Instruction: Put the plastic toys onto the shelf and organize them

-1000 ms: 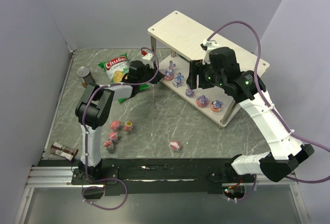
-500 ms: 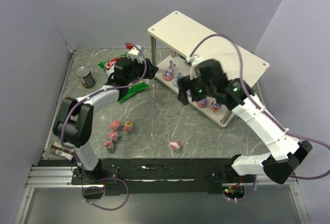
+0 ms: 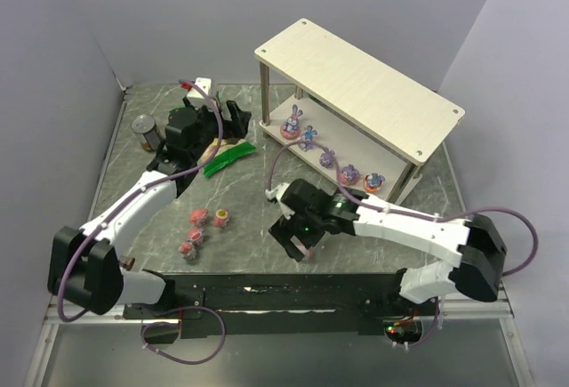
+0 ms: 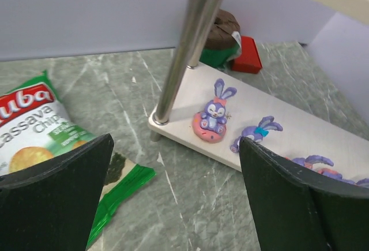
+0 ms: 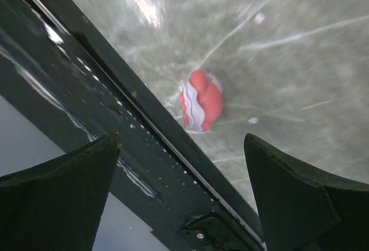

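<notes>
Glossy red-white toy (image 5: 200, 101) lies under right tool (image 5: 181, 138) (it and left tool (image 4: 174, 142) gape empty).

Plain lilac-grey walls (image 3: 160, 13) enclose grey-green marbled tabletop (image 3: 240, 245); black rail (image 3: 231, 291) along near edge.

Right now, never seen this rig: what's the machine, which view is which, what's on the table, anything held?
Two robot arms are bolted at the near edge of a grey marbled table. The overhead picture looks down from behind them; the other two come from a camera on each wrist. A pale wooden two-tier shelf holds purple bunny-eared figurines on its lower board. Pink-red figurines lie loose on the table, plus a green chip bag and a dark metal can. The left end effector is open near a metal shelf post, holding nothing. The right end effector is open over one red rounded figurine, not gripping it.
</notes>
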`<action>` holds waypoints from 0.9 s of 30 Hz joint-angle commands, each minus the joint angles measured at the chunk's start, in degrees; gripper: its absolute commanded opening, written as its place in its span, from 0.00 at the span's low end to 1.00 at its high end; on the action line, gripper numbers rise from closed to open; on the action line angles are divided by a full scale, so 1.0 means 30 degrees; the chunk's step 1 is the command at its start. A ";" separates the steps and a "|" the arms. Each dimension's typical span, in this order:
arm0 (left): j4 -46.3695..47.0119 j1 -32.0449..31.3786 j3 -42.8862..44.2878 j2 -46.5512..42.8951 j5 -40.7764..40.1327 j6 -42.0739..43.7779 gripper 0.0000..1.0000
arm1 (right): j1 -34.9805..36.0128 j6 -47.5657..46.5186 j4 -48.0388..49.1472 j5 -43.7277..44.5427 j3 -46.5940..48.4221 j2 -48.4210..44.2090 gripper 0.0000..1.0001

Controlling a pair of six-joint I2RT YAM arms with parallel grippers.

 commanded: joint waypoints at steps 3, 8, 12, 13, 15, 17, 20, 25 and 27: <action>-0.1585 0.0009 -0.0671 -0.2232 -0.1114 -0.0501 0.96 | 0.0848 0.1616 0.2134 0.0503 -0.1176 0.1916 0.94; -0.1527 0.0009 -0.1346 -0.2878 -0.0791 -0.0412 0.97 | 0.0908 0.2202 0.3304 0.0855 -0.1733 0.3264 0.89; -0.1410 -0.0020 -0.1873 -0.3405 -0.0791 -0.0238 0.96 | 0.0937 0.2379 0.3133 0.1732 -0.1384 0.4231 0.80; -0.1410 -0.0021 -0.1933 -0.3435 -0.0791 -0.0179 0.96 | 0.0937 0.2437 0.3044 0.1822 -0.1324 0.4552 0.77; -0.1322 -0.0021 -0.1962 -0.3552 -0.0443 -0.0061 0.96 | 0.0937 0.2496 0.2869 0.1968 -0.1323 0.4759 0.67; -0.1147 -0.0021 -0.1992 -0.3553 -0.0236 -0.0032 0.96 | 0.0908 0.2496 0.2576 0.2319 -0.1265 0.5023 0.61; -0.0825 -0.0021 -0.2079 -0.3524 0.0233 -0.0061 0.96 | 0.0878 0.2554 0.2224 0.2730 -0.1206 0.5199 0.54; -0.0736 -0.0021 -0.1875 -0.3261 0.0410 -0.0236 0.96 | 0.0820 0.2292 0.1465 0.3403 -0.0534 0.4644 0.11; -0.0910 -0.0021 -0.1525 -0.2998 0.0556 -0.0266 0.96 | 0.0645 0.1855 0.1112 0.3901 0.0224 0.4032 0.00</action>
